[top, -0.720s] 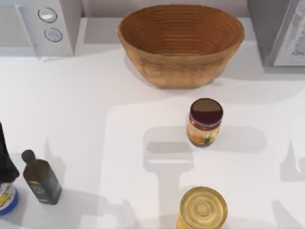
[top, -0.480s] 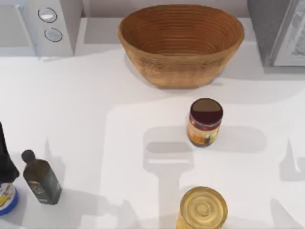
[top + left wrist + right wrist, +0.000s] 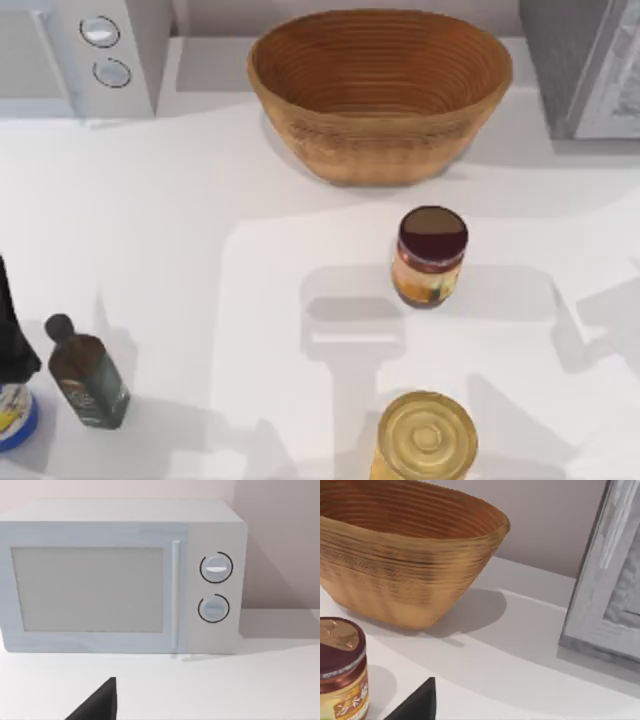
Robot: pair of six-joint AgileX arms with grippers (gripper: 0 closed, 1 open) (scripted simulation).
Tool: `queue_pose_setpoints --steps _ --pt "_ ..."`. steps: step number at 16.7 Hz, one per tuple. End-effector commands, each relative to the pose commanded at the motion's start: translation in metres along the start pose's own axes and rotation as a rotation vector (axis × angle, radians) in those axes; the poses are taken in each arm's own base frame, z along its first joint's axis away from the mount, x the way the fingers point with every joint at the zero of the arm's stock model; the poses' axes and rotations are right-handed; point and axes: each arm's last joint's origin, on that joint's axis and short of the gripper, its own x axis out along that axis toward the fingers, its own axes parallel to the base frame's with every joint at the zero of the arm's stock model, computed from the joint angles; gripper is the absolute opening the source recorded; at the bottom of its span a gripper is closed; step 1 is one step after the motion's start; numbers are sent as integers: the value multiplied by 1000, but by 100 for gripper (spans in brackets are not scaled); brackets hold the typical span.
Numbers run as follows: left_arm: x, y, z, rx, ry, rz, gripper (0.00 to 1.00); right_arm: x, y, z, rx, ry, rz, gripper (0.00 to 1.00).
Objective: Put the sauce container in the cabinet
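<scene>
The sauce container (image 3: 431,256), a small glass jar with a dark maroon lid and an orange-yellow label, stands upright on the white table right of centre, in front of the basket. The right wrist view has the sauce container (image 3: 340,672) close by. The grey cabinet (image 3: 585,70) stands at the back right corner, and its pale front frame (image 3: 605,580) faces the right wrist camera. A dark part of my right gripper (image 3: 417,704) pokes into the right wrist view, beside the jar and apart from it. A dark part of my left gripper (image 3: 100,702) faces the microwave.
A woven basket (image 3: 380,95) sits at the back centre. A white microwave (image 3: 80,50) stands at the back left. A larger gold-lidded jar (image 3: 425,435) stands near the front edge, below the sauce container. A dark bottle (image 3: 88,372) and a blue-rimmed item (image 3: 12,418) are at the front left.
The shadows on the table's right side have spread leftward toward the sauce container. The jars, bottle and basket have not moved.
</scene>
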Motion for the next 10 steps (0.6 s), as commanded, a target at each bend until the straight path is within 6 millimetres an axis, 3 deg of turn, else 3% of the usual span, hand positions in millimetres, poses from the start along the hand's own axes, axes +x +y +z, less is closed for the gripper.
queue_pose_setpoints --steps 5,10 --pt "0 0 0 0 0 0 100 57 -11 20 -103 75 335 100" --pt "0 0 0 0 0 0 100 137 -21 4 -150 69 697 100"
